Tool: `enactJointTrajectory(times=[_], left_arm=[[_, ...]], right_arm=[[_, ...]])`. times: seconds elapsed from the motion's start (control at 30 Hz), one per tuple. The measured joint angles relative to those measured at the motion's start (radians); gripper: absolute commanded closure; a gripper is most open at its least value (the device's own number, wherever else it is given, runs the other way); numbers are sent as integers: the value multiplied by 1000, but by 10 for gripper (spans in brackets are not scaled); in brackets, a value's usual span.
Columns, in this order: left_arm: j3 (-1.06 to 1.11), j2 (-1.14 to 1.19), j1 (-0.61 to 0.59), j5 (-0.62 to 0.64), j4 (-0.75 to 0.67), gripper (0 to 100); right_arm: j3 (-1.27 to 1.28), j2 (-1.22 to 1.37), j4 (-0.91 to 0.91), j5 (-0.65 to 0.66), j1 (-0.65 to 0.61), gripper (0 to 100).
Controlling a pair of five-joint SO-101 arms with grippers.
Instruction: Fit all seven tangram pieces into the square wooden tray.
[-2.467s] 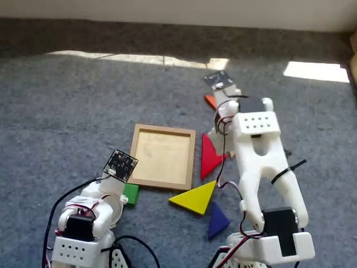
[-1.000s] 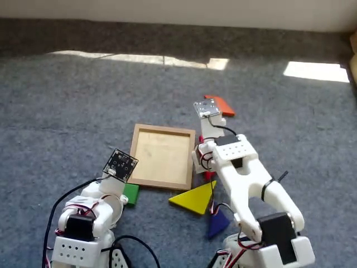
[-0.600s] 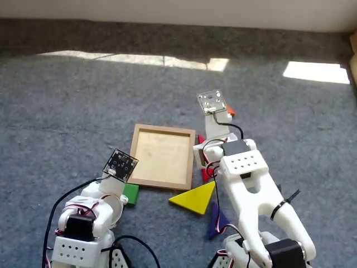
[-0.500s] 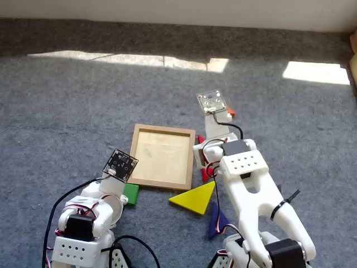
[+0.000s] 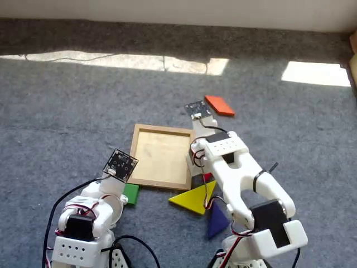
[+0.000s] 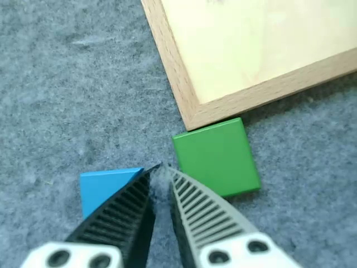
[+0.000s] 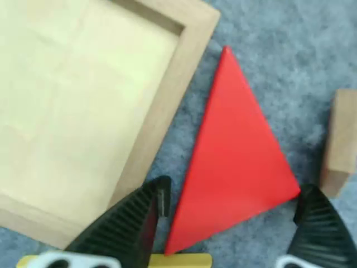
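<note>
Grey carpet is underfoot; red triangle (image 7: 237, 139) should be centred between right gripper's (image 7: 235, 193) spread jaws; left gripper's (image 6: 160, 171) are clenched empty.

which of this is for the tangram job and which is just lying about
Job: square wooden tray; red triangle; yellow triangle; dark blue triangle; green square; light blue triangle; orange parallelogram.
Lying about: pale wooden block beside the red triangle, role unclear; grey carpet.
</note>
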Motion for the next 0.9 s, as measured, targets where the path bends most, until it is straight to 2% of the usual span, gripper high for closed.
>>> enactJointTrajectory(times=[0.33, 0.53, 0.77, 0.9], left_arm=[[0, 0, 0, 0, 0, 993], [0, 0, 0, 0, 0, 993], [0, 0, 0, 0, 0, 993], [0, 0, 0, 0, 0, 993]], right_arm=[[-57, 75, 5, 0, 0, 659], [-71, 107, 6, 0, 2, 798], [-78, 104, 21, 2, 8, 826], [-80, 32, 51, 46, 9, 833]])
